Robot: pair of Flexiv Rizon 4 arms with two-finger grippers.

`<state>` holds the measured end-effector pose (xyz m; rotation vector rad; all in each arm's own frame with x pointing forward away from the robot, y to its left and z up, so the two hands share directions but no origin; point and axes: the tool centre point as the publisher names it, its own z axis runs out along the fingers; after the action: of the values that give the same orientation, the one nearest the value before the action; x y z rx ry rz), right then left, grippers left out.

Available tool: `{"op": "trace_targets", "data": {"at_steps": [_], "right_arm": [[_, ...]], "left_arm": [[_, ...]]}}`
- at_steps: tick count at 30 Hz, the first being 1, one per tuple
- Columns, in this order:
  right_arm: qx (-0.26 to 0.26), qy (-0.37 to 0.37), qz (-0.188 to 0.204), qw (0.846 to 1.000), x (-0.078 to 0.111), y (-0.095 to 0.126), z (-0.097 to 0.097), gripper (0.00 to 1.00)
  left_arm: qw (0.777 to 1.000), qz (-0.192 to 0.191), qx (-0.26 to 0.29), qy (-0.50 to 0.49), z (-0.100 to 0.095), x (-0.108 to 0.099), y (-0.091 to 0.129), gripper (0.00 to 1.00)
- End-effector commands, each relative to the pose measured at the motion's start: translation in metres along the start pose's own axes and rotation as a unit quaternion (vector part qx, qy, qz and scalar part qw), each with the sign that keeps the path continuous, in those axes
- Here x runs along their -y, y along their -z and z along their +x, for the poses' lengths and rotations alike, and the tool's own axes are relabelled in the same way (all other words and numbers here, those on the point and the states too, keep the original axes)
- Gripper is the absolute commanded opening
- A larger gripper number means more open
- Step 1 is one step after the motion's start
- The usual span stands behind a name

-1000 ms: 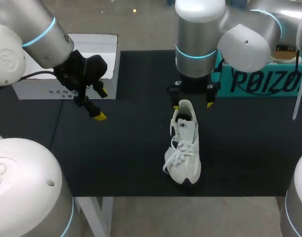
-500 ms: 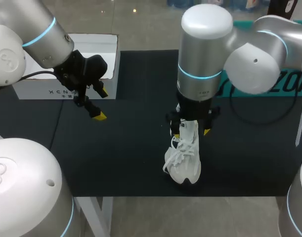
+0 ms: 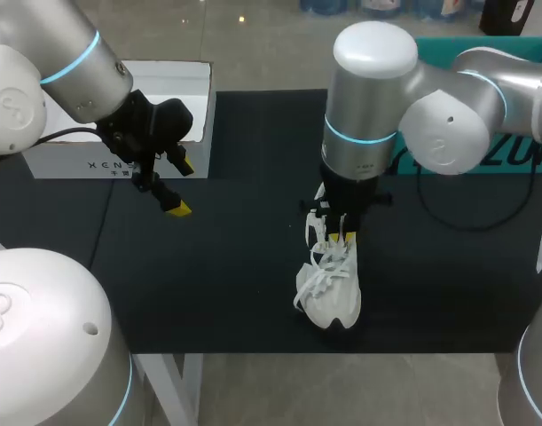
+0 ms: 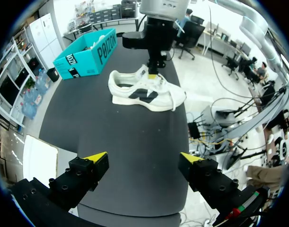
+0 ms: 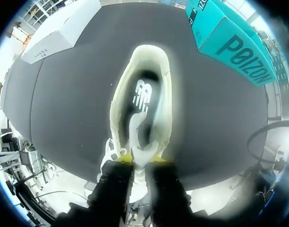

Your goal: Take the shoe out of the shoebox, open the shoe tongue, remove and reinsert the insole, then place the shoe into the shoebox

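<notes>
1. The shoe (image 3: 328, 284) stands on its sole on the black worktop (image 3: 235, 266), right of centre. Its toe points to the near edge and its heel to the far edge. It is outside both boxes.
2. The right arm (image 3: 368, 115) comes down over the heel half of the shoe. The right jaws are clenched on the shoe tongue (image 5: 137, 127). The yellow fingertips (image 5: 124, 157) sit close together, with the tongue gripped from both sides just above the laces (image 3: 319, 275).
3. The shoe opening shows in the right wrist view, with the insole (image 5: 143, 92) lying inside.
4. The left jaws are released and hold nothing. Their yellow fingertips (image 4: 98, 156) stand wide apart over the left part of the worktop, well apart from the shoe.
5. The teal shoebox (image 4: 87, 54) rests at the far right of the worktop, behind the right arm.
6. The white box (image 3: 164, 89) rests at the far left, just beyond the left jaws.
</notes>
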<state>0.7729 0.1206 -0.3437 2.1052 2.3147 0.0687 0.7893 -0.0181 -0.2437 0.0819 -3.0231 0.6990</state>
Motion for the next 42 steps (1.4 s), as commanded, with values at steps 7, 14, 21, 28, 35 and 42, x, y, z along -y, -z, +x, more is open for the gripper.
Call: {"op": "trace_targets", "data": {"at_steps": [7, 14, 21, 28, 35, 42], "right_arm": [[-0.003, 0.004, -0.013, 1.000, -0.019, 0.007, 0.004, 0.02], [-0.002, 0.010, -0.017, 1.000, -0.013, 0.015, 0.012, 1.00], [0.006, 0.019, -0.023, 1.000, -0.005, 0.030, 0.010, 1.00], [-0.005, 0.023, -0.013, 1.000, 0.007, 0.026, 0.008, 0.00], [-0.006, 0.025, 0.004, 1.000, 0.002, 0.007, 0.008, 0.00], [-0.013, 0.019, 0.003, 1.000, -0.017, -0.004, 0.006, 0.00]], "left_arm": [[1.000, -0.002, 0.000, 0.000, 0.000, 0.000, 0.000, 1.00], [1.000, -0.002, 0.000, 0.000, 0.000, 0.000, 0.000, 1.00], [1.000, -0.002, 0.000, 0.000, 0.000, 0.000, 0.000, 1.00], [1.000, -0.002, 0.000, 0.000, 0.000, 0.000, 0.000, 1.00], [1.000, -0.002, 0.000, 0.000, 0.000, 0.000, 0.000, 1.00], [1.000, -0.002, 0.000, 0.000, 0.000, 0.000, 0.000, 1.00]]}}
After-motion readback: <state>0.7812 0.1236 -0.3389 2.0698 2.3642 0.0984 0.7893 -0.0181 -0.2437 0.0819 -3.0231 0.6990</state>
